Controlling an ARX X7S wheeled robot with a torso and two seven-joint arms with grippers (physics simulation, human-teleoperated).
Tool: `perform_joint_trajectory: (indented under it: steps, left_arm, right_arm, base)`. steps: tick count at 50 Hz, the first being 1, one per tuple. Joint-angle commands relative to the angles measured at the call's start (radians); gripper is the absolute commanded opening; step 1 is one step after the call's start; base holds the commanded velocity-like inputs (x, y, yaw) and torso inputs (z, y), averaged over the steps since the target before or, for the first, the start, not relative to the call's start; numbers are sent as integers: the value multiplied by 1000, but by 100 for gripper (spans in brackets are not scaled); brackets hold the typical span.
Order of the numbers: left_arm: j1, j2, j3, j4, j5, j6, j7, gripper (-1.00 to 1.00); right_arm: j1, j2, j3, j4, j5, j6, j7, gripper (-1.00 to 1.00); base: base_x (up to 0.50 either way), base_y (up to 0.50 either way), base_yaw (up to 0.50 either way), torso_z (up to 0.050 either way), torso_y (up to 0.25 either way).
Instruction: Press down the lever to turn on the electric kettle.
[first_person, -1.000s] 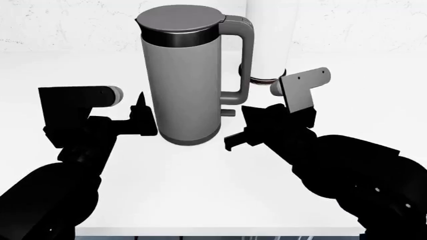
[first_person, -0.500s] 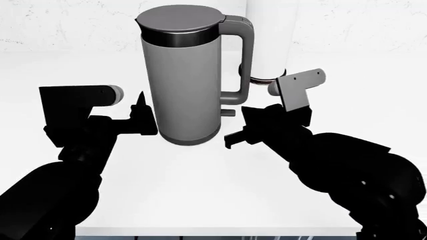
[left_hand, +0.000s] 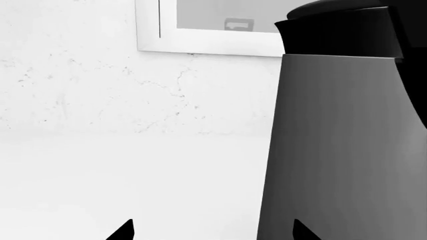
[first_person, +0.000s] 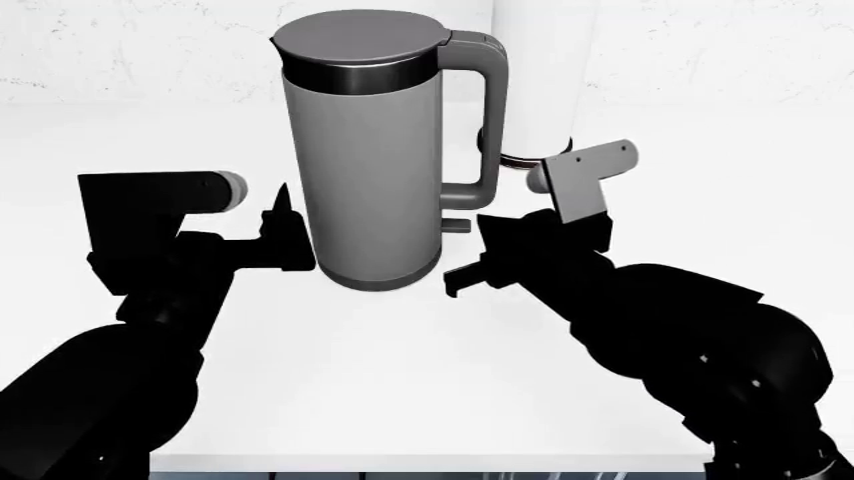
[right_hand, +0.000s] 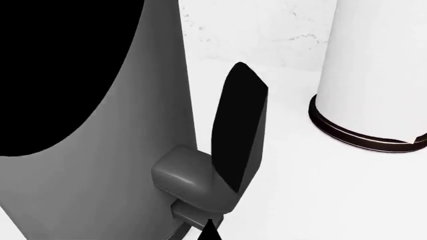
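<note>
Kettle (first_person: 363, 150) first: it is standing upright on the white bench (first_person: 400, 380), long axis vertical, right in front of me between my two arms, with its loop handle (first_person: 487, 120) facing toward my right side. Behind it and to the right a white cylinder (first_person: 541, 80) with a dark ring at its foot is standing, apart from the kettle.

My right tool (first_person: 478, 255) is hovering just beside the kettle's lower body, its two fingers spread apart and holding nothing. My left tool (first_person: 283, 235) is waiting close to the kettle's other flank; the wrist view is showing two separated tips at its edge, so I am reading it as parted and empty too.

Lever (first_person: 458, 226) last: the small grey tab is jutting out sideways from the base, below the handle's foot, pointing toward my right tool. In the right wrist view the lever (right_hand: 193, 212) is sitting just past my fingertip.

I am judging this as the approach step, the press not yet made. Next I am needing to bring one right finger over the tab and push straight down.
</note>
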Motion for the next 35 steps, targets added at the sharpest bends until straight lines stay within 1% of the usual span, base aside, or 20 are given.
perform_joint_trajectory:
  steps: [1,35]
  left_arm:
    - [-1,-3,2,-3,-4,4,-4,100]
    - [-7,-9,13,-12,-17,11,-19,100]
  right_arm:
    - [7,-2,-23,34,-25,-27,-21,-100]
    - [38,-13,-80,116,-77,-91,-82,-100]
  base:
    - [0,0,0,0,0]
    - [0,0,0,0,0]
